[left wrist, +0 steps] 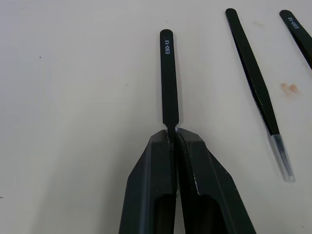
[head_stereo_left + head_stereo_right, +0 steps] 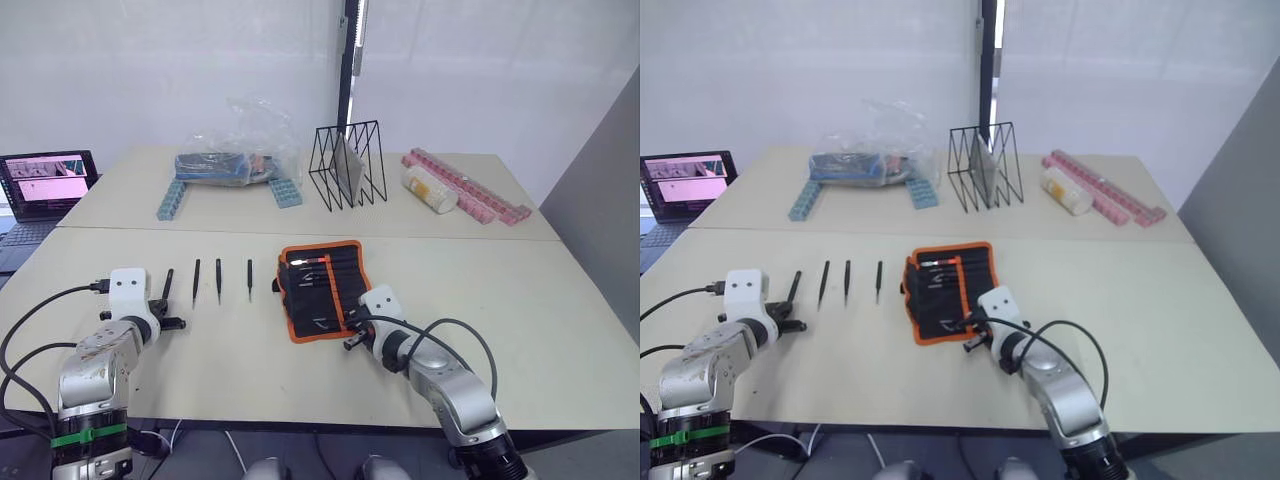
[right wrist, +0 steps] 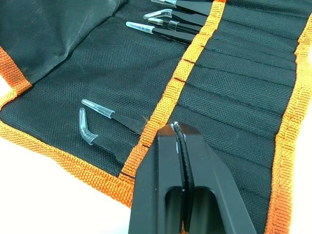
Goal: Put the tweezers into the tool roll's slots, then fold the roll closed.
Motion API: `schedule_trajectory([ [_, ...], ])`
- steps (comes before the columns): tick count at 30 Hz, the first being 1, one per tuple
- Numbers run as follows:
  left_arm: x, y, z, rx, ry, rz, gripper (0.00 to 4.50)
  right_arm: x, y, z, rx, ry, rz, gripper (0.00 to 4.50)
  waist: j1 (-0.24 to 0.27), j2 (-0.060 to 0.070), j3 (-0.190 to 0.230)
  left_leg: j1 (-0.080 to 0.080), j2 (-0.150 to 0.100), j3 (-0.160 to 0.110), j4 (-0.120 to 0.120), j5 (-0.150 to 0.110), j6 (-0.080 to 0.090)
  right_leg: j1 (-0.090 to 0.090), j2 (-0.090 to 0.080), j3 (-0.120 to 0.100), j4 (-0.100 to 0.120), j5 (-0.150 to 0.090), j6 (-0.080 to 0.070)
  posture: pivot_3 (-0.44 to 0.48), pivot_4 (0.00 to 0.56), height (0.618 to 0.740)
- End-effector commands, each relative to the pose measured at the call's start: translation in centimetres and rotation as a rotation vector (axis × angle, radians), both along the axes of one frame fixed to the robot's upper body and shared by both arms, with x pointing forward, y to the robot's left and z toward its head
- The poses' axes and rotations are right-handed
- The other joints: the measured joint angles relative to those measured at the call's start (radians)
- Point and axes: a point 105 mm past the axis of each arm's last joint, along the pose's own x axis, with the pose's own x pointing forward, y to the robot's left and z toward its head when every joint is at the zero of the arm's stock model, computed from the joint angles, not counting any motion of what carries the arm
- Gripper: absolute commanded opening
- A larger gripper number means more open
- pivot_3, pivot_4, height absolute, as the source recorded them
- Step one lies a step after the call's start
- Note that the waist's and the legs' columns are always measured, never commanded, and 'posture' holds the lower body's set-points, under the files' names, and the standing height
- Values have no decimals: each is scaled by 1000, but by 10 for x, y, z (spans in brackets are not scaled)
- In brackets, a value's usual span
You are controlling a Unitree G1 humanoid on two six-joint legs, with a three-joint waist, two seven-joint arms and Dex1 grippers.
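The tool roll (image 2: 322, 290) lies open at the table's middle, black with orange edging and an orange inner stripe (image 3: 181, 73). Several tweezers with clear tip caps (image 3: 108, 114) sit in its slots (image 3: 234, 92). My right gripper (image 3: 175, 127) is shut, its tips over the orange stripe at the roll's near end, with nothing visible between the fingers. To the left, my left gripper (image 1: 171, 132) is shut on the near end of a black tweezers (image 1: 168, 78) that lies flat on the table. Three more tweezers (image 2: 218, 280) lie in a row between it and the roll.
At the table's back stand a black wire rack (image 2: 348, 165), a clear plastic bag (image 2: 240, 155), two blue toothed bars (image 2: 172, 200), pink bars (image 2: 470, 192) and a pale bottle (image 2: 428, 190). A laptop (image 2: 45, 185) sits far left.
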Motion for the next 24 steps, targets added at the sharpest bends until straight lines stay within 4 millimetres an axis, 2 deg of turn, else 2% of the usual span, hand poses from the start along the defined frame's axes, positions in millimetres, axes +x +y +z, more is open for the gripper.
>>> schedule_trajectory([
  [1,-3,10,7,16,-31,21,130,-7,-7,-28,-47,114,-19,0,-1,0,0,0,0,0,0,0,0,0,0,0,0,0,0,0,150,737],
  [4,-2,15,34,99,-103,-18,130,-9,-8,-34,-80,133,-8,0,-4,-3,0,-3,0,0,0,0,0,-3,0,-1,0,0,0,0,150,737],
  [8,0,6,62,172,-153,-127,130,-13,-13,-46,-139,181,-8,0,-8,-8,2,-7,1,0,-1,0,-1,-7,0,-1,-1,0,-1,0,150,737],
  [11,6,-23,89,175,-192,-311,130,-15,-9,-49,-139,204,4,0,-4,-9,2,-7,0,0,-3,-1,-3,-6,-3,-3,-5,0,0,0,150,737],
  [21,10,-102,106,165,-85,-845,130,-13,-2,-49,-131,207,11,0,-11,-10,2,-4,-1,1,-13,2,-2,-6,-5,-7,-6,-1,-2,0,150,737],
  [24,17,-119,107,197,-50,-963,130,-12,0,-49,-127,206,11,0,-12,-10,2,-4,-1,1,-13,5,1,-6,-5,-8,-6,-1,-2,0,150,737],
])
